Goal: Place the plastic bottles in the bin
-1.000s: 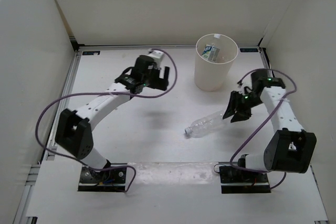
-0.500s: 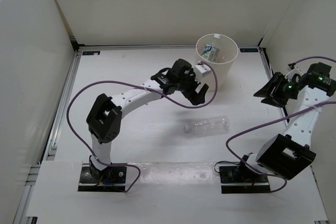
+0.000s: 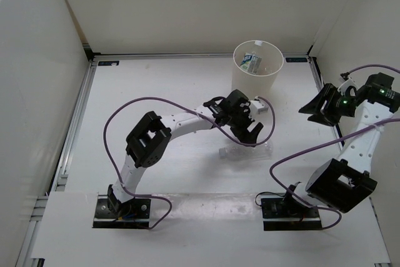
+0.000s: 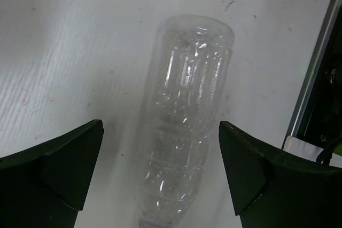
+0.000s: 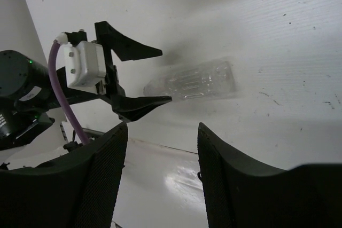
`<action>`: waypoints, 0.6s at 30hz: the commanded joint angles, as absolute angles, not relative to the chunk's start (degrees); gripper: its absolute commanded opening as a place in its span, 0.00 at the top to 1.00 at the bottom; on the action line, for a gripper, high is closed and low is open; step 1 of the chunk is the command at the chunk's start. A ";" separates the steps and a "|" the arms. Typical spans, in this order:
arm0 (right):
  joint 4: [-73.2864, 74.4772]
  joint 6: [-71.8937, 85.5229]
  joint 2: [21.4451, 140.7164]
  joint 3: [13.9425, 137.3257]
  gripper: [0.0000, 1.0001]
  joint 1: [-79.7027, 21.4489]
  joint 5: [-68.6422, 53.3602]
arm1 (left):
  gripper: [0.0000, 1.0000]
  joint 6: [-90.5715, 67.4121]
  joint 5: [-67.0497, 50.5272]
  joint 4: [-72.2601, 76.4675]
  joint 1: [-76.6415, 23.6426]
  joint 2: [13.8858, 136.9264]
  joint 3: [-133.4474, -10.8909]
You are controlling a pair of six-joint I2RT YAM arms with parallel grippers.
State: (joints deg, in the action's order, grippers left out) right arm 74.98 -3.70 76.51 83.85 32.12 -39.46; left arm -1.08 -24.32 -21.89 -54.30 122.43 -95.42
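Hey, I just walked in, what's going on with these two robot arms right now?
The left gripper is open over the plain clear bottle, which lies on its side on the table. Its fingers sit on either side of the bottle, not yet closed on it. The right gripper hangs open and empty off to the right. The bin at the back already holds a white-green labelled bottle.

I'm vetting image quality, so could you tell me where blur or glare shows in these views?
Top external: sharp, evenly lit, the clear bottle faint against the white table. Left wrist: bottle softly focused, fingers dark. Right wrist: bottle smeared and hazy, glare on the table's near strip.
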 commanded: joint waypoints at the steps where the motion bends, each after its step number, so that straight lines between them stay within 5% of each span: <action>1: 76.55 -4.83 76.46 86.31 0.41 30.85 -42.45 | 0.01 -2.28 -26.63 -20.04 -55.63 120.67 -95.45; 18: 86.12 -8.08 86.39 95.71 0.41 47.19 -48.78 | 0.01 -7.12 -27.60 -20.48 -56.69 129.11 -96.77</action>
